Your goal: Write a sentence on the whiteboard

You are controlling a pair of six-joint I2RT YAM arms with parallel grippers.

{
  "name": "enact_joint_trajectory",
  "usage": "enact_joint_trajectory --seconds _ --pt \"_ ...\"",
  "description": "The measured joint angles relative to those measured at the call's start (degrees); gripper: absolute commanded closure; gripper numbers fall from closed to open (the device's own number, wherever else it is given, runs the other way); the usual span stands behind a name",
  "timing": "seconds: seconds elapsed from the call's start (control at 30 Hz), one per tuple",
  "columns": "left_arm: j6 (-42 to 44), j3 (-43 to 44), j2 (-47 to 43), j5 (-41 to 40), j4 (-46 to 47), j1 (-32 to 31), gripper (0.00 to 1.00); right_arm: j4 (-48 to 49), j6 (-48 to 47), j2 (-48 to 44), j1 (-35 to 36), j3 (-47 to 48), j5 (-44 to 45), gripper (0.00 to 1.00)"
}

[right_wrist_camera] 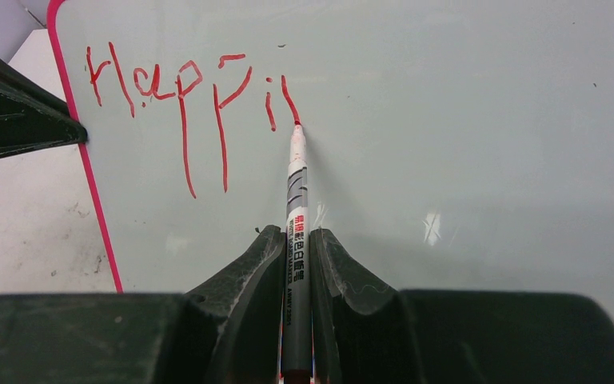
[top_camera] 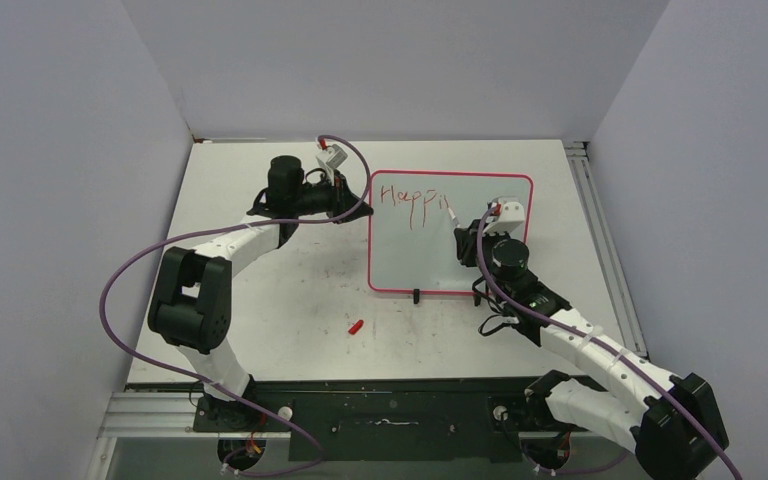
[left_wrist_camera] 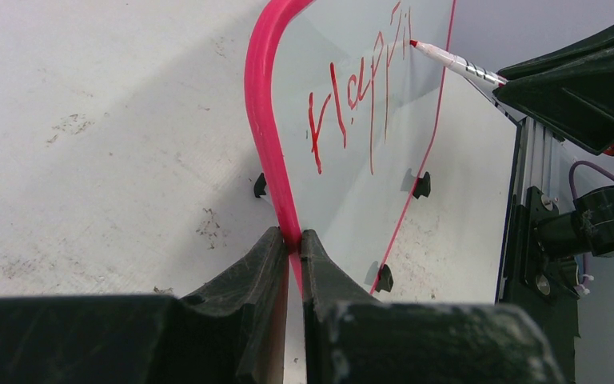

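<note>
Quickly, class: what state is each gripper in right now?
Left gripper: closed on the whiteboard's pink rim.
Right gripper: closed on a marker, its tip touching the whiteboard.

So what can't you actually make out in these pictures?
Print on the marker barrel: right wrist view, too small to read.
The marker's back end: right wrist view, hidden between the right gripper fingers, cut off by the bottom edge.
The small red object on the table: top view, too small to identify.
The whiteboard rim inside the left gripper: left wrist view, covered by its fingers.
</note>
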Motion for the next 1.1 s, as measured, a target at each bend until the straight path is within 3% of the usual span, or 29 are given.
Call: enact_joint_trajectory --seconds 1.1 --pt "0.13 -0.02 0.0 -0.26 -0.07 0.0 1.0 3.67 -1.4 1.97 -0.02 1.01 2.36 0.95"
